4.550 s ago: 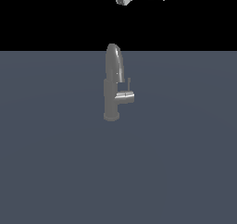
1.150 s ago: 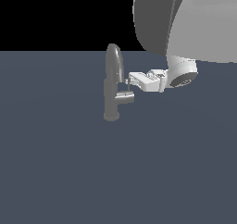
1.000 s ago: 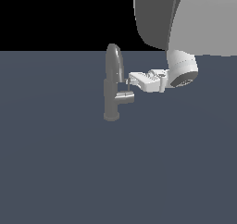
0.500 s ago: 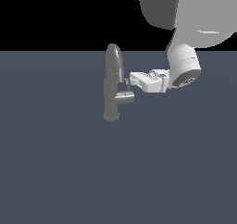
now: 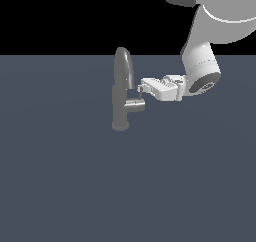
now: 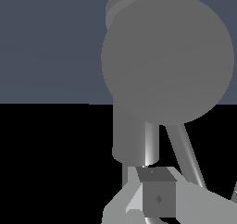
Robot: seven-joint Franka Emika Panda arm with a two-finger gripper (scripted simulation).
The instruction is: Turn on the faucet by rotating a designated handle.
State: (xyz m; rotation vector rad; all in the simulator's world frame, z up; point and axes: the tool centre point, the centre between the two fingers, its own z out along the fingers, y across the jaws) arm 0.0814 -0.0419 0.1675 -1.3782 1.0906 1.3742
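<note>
Jaws of my gripper (image 5: pixel 142 89) reached in level from the exterior view's right, tips at the thin lever pin rising from the handle (image 5: pixel 135 105); I could not tell how wide they stood or whether they held the pin. That handle's stub jutted sideways toward me from the faucet (image 5: pixel 121 91), which stood upright near the middle of the surface (image 5: pixel 60 176), just below my fingertips.

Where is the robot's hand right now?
In the exterior view, the hand is on the faucet's right side, just above the handle, at its thin lever pin.

Glossy white rounded arm (image 5: pixel 201 61) segments
</note>
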